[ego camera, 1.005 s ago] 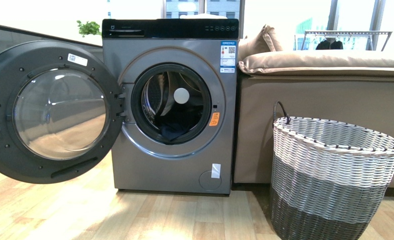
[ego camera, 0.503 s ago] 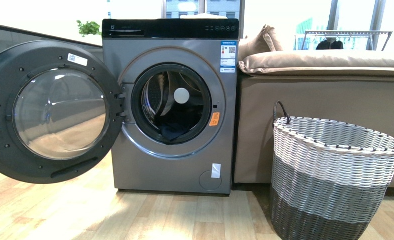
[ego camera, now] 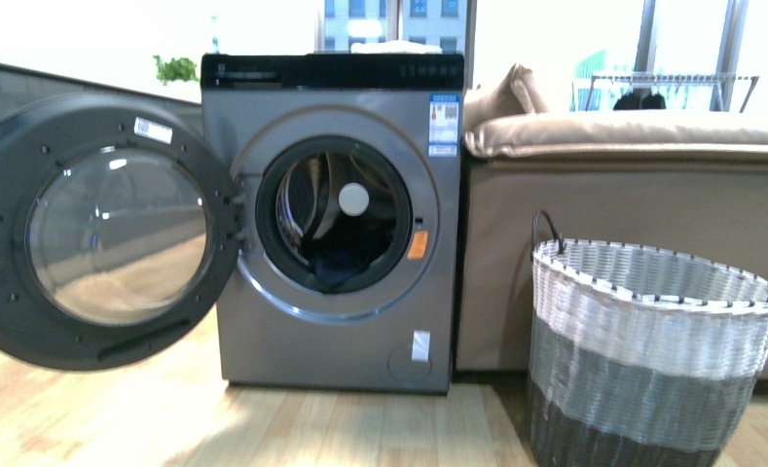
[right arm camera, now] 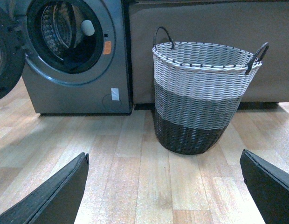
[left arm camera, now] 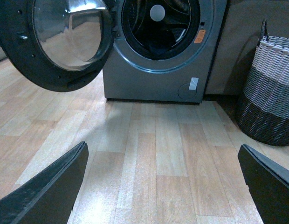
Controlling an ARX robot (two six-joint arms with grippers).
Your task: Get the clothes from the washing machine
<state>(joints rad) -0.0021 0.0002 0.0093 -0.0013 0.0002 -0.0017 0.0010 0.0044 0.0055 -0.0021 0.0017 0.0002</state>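
Inside the drum (ego camera: 307, 190) of the washing machine (ego camera: 331, 336), low and toward the front of the round opening, you find the clothes (ego camera: 337, 265) as a dark heap. I cannot tell how many pieces there are. The door (ego camera: 97, 229) is swung fully out to the left of the washing machine, so the opening is free for an arm to enter.

To the right of the washing machine, a little apart from it and in front of the beige sofa (ego camera: 594, 243), stands the woven basket (ego camera: 652, 360) with its mouth up. I judge it stands there to receive what you take out. Its inside does not show.

The left gripper (left arm camera: 162, 145) has its fingers spread wide and holds nothing. It hangs over the wooden floor (left arm camera: 154, 154) in front of the washing machine, well apart from it, and looks toward the opening. The right gripper (right arm camera: 164, 154) is also wide open and empty, and it looks more toward the basket. Neither arm shows in the front view.

In my judgement no piece is collected yet. The next move should be a reach through the opening, low enough to meet the heap and clear of the dark rim.
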